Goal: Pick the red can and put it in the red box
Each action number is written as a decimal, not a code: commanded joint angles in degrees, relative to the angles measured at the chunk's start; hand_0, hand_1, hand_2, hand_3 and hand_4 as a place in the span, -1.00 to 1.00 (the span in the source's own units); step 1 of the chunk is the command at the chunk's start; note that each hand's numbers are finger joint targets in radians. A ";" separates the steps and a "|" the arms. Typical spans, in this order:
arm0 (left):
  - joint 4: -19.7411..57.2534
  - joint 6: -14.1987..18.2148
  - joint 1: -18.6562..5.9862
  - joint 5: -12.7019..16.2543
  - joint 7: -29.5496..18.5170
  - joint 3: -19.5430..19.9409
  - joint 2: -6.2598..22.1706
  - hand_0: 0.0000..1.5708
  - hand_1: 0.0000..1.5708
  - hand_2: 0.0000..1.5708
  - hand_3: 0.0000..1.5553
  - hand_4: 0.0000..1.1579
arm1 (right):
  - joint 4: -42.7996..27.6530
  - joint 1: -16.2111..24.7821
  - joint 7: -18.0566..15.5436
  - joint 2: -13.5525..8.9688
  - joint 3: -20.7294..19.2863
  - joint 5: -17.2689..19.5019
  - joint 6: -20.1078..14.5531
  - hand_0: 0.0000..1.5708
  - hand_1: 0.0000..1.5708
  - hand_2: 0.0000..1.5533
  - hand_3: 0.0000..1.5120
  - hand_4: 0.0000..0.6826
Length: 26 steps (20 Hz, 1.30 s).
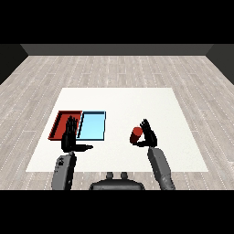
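Observation:
The red can (136, 135) stands upright on the white table, right of the trays. My right hand (148, 135) is directly beside it on its right, fingers straight and raised, thumb reaching under toward the can's base; it is open and not curled round the can. The red tray (59, 123) lies at the left of the table. My left hand (70, 137) hovers open over the red tray's near right corner, fingers straight, thumb pointing right.
A light blue tray (93, 125) lies right beside the red tray, between it and the can. The white table (119, 100) stretches far behind the trays; its near edge runs just behind my forearms.

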 commanded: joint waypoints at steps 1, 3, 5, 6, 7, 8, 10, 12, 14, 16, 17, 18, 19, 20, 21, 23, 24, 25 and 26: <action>-1.04 -0.24 0.44 0.32 -0.17 -0.22 -0.01 -1.00 -1.00 -1.00 -1.00 -1.00 | 1.70 -2.41 2.17 -2.05 -2.07 -1.34 0.86 -1.00 -1.00 -1.00 -1.00 -1.00; 0.39 -2.14 0.32 1.36 -0.89 1.24 1.63 -1.00 -1.00 -1.00 -1.00 -1.00 | 2.44 -0.53 0.44 -0.13 -1.05 -1.30 0.06 -1.00 -1.00 -1.00 -1.00 -1.00; -2.97 1.69 0.10 0.00 3.55 -0.56 -0.42 -1.00 -1.00 -1.00 -1.00 -1.00 | -0.16 0.37 1.71 -1.57 -0.23 -0.29 -0.70 -1.00 -1.00 -1.00 -1.00 -1.00; -0.09 0.37 -1.71 0.43 1.21 0.84 0.76 -1.00 -1.00 -1.00 -1.00 -1.00 | 0.97 2.45 -1.39 -0.34 0.80 0.47 -0.13 -1.00 -1.00 -1.00 -1.00 -1.00; 0.63 -1.99 -0.47 1.54 -0.87 1.87 1.90 -1.00 -1.00 -1.00 -1.00 -1.00 | 4.86 -3.48 0.12 -1.09 -1.50 -0.44 -0.97 -1.00 -1.00 -1.00 -1.00 -1.00; -3.27 -2.31 3.61 1.65 -0.44 0.69 1.21 -1.00 -1.00 -1.00 -1.00 -1.00 | 5.91 -3.26 -0.56 -1.69 -1.58 -0.51 0.42 -1.00 -1.00 -1.00 -1.00 -1.00; -1.54 0.36 2.24 -1.23 -0.83 -1.71 -0.96 -1.00 -1.00 -1.00 -1.00 -1.00 | 4.35 -4.68 0.67 0.30 4.37 -2.78 -7.66 -1.00 -1.00 -1.00 -1.00 -1.00; 1.93 0.13 -0.39 -0.17 -1.56 0.36 -0.13 -1.00 -1.00 -1.00 -1.00 -1.00 | 10.66 -7.30 -2.00 0.31 0.99 -1.29 -4.54 -1.00 -1.00 -1.00 -1.00 -1.00; -2.90 1.55 1.68 -0.93 0.72 -1.40 -1.10 -1.00 -1.00 -1.00 -1.00 -1.00 | 12.47 -6.73 -4.94 0.32 -0.37 0.24 -2.25 -1.00 -1.00 -1.00 -1.00 -1.00; 3.57 -0.49 -0.03 -0.20 -3.67 1.37 0.72 -1.00 -1.00 -1.00 -1.00 -1.00 | 3.09 -1.14 -0.67 0.33 2.18 -0.66 -2.76 -1.00 -1.00 -1.00 -1.00 -1.00; -0.65 -2.00 1.21 1.16 -0.83 1.46 1.91 -1.00 -1.00 -1.00 -1.00 -1.00 | 6.05 -4.83 0.31 -0.05 1.05 0.04 -2.99 -1.00 -1.00 -1.00 -1.00 -1.00; 1.49 1.60 -0.74 -0.64 -0.55 -1.11 -1.55 -1.00 -1.00 -1.00 -1.00 -1.00 | 5.37 -4.49 -0.37 0.34 4.80 -3.06 -6.28 -1.00 -1.00 -1.00 -1.00 -1.00; -0.28 -0.28 0.97 0.10 -0.82 -0.19 0.11 -1.00 -1.00 -1.00 -1.00 -1.00 | 7.32 -6.43 1.66 0.34 1.54 -1.98 -5.07 -1.00 -1.00 -1.00 -1.00 -1.00; 1.37 1.04 -1.16 -0.71 -0.94 0.04 -0.06 -1.00 -1.00 -1.00 -1.00 -1.00 | 6.82 -4.85 -0.95 0.34 5.34 -2.80 -6.68 -1.00 -1.00 -1.00 -1.00 -1.00; 0.72 0.47 -0.78 -0.19 -0.19 -0.29 -0.04 -1.00 -1.00 -1.00 -1.00 -1.00 | 9.32 -6.98 -0.99 0.34 1.83 -2.33 -3.69 -1.00 -1.00 -1.00 -1.00 -1.00; -2.78 -1.55 3.69 1.39 -1.02 0.36 0.89 -1.00 -1.00 -1.00 -1.00 -1.00 | 15.39 -10.52 -3.29 -0.47 -0.06 -2.30 -2.71 -1.00 -1.00 -1.00 -1.00 -1.00; -1.84 0.56 0.66 -0.55 0.01 -1.35 -0.45 -1.00 -1.00 -1.00 -1.00 -1.00 | 9.21 -6.75 -1.85 0.34 5.58 -3.37 -7.48 -1.00 -1.00 -1.00 -1.00 -1.00; -2.17 -1.15 3.37 1.40 -1.51 0.31 0.35 -1.00 -1.00 -1.00 -1.00 -1.00 | 5.69 -4.13 0.71 -0.06 3.24 -1.59 -4.78 -1.00 -1.00 -1.00 -1.00 -1.00; 2.09 3.73 0.98 -1.63 -4.03 -4.13 -1.58 -1.00 -1.00 -1.00 -1.00 -1.00 | 5.49 -5.02 -0.11 0.34 5.52 -3.57 -6.75 -1.00 -1.00 -1.00 -1.00 -1.00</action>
